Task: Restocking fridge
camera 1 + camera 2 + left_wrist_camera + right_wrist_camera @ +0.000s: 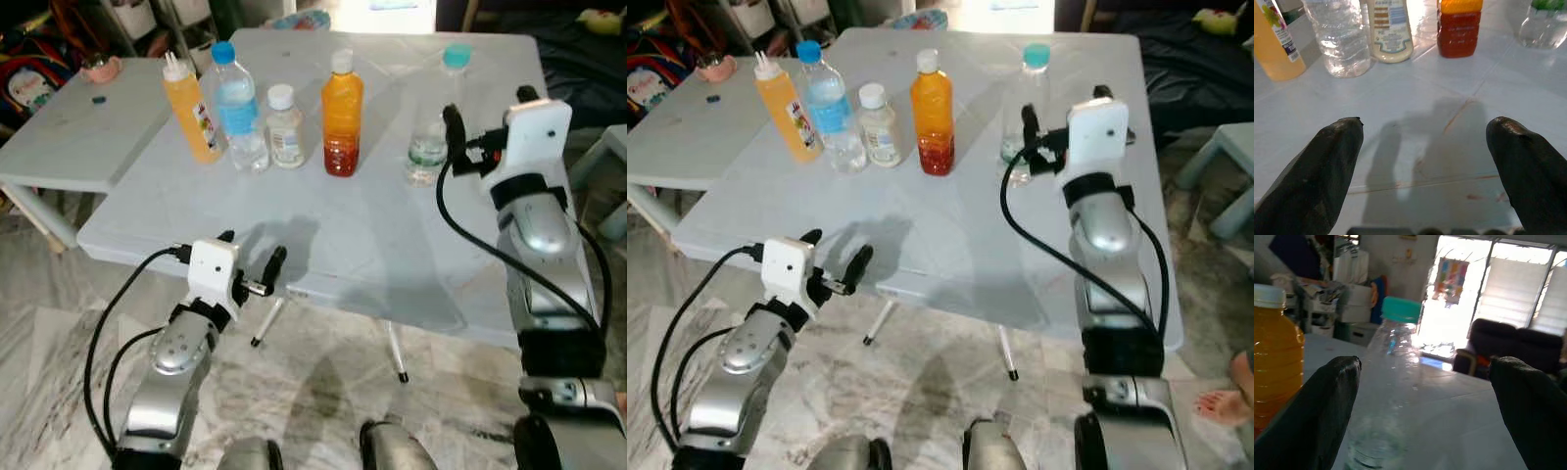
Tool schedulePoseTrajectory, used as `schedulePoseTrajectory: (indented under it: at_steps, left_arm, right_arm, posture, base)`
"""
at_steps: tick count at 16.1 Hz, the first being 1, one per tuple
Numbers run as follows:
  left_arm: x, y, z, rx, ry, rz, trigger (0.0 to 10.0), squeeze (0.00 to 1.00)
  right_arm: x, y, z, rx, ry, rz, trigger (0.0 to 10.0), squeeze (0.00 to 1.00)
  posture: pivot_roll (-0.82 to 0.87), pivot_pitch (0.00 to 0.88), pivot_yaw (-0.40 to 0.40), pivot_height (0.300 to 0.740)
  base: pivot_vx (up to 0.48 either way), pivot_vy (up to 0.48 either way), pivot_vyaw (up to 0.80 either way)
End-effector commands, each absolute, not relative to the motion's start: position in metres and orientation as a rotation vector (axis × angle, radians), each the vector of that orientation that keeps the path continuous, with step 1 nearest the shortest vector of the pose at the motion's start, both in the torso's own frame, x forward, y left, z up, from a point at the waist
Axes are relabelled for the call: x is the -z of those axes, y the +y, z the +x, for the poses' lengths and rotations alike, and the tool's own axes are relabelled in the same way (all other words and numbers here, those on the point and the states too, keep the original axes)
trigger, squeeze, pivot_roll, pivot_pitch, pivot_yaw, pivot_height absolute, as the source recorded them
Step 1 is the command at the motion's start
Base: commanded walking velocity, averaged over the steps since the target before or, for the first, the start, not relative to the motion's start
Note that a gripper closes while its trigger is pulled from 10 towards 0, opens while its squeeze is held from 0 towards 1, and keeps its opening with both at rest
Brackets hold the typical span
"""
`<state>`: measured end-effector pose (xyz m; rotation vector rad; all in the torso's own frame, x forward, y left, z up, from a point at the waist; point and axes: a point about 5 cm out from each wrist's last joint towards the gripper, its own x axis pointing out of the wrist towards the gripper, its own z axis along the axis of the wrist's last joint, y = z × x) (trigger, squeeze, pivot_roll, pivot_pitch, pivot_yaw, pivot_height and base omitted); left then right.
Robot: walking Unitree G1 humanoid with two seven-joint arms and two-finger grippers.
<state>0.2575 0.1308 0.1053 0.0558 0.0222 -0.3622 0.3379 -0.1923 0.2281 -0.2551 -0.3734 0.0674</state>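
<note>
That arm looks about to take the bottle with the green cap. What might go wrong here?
The right gripper is open just short of the green-capped bottle, which looks nearly empty and light; a finger bump might tip it. The orange juice bottle stands close beside it and could get knocked. The left gripper hovers open by the table edge and might catch it.

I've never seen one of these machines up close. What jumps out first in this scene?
A row of five bottles on the white folding table: a yellow squeeze bottle, a blue-capped water bottle, a small white-capped bottle, an orange juice bottle and a teal-capped clear bottle. The right end effector is raised, open, beside the teal-capped one, while the left end effector hovers open at the table's near edge.
</note>
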Motion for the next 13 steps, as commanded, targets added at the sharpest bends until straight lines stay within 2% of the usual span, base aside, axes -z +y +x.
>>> schedulePoseTrajectory:
  at_steps: [1, 7, 13]
  left_arm:
    - [-0.108, 0.136, 0.255, 0.353, 0.024, 0.091, 10.0, 0.0]
    - [-0.11, 0.142, 0.253, 0.362, 0.04, 0.113, 10.0, 0.0]
    - [-0.113, 0.146, 0.251, 0.363, 0.049, 0.139, 10.0, 0.0]
  right_arm:
    - [-0.239, -0.185, 0.344, -0.089, -0.393, -0.25, 10.0, 0.0]
    - [-0.26, -0.186, 0.353, -0.066, -0.439, -0.273, 10.0, 0.0]
    - [-0.28, -0.188, 0.375, -0.08, -0.434, -0.253, 10.0, 0.0]
  posture:
    - [0.05, 0.137, 0.128, 0.74]
    - [0.08, 0.155, 0.148, 0.74]
    - [0.1, 0.165, 0.142, 0.74]
  base:
    - [0.0, 0.0, 0.0]
    - [0.0, 0.0, 0.0]
    - [0.0, 0.0, 0.0]
